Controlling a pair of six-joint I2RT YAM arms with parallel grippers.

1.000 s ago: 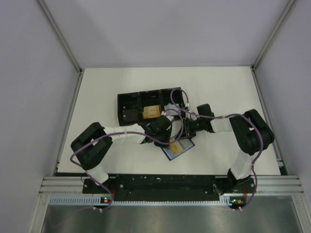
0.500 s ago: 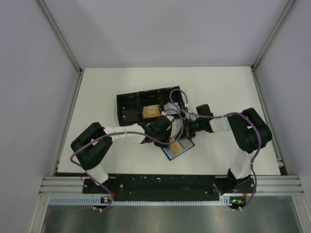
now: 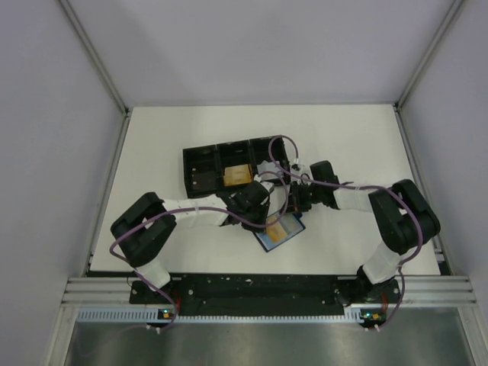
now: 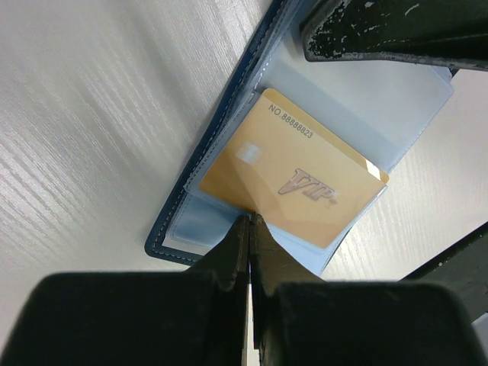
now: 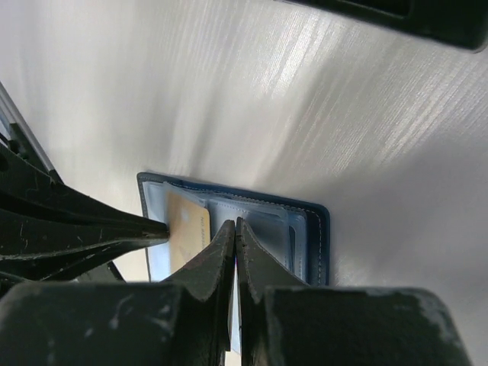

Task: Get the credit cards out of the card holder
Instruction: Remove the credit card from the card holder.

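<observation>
The dark-blue card holder lies open on the table in front of the tray, its pale clear sleeves facing up. One orange-tan credit card lies in the sleeves, marked VIP. My left gripper is shut, its tips touching that card's near edge. From the other side, my right gripper is shut with its tips down on the sleeves next to the card. Whether either one pinches a sleeve or the card I cannot tell.
A black three-compartment tray stands just behind the card holder. An orange-tan card lies in its middle compartment. Both arms crowd over the holder, and purple cables loop above them. White walls enclose the table.
My right gripper's jaws have closed. The right arm's elbow has swung right and towards the front. The left arm and the card holder have not moved.
</observation>
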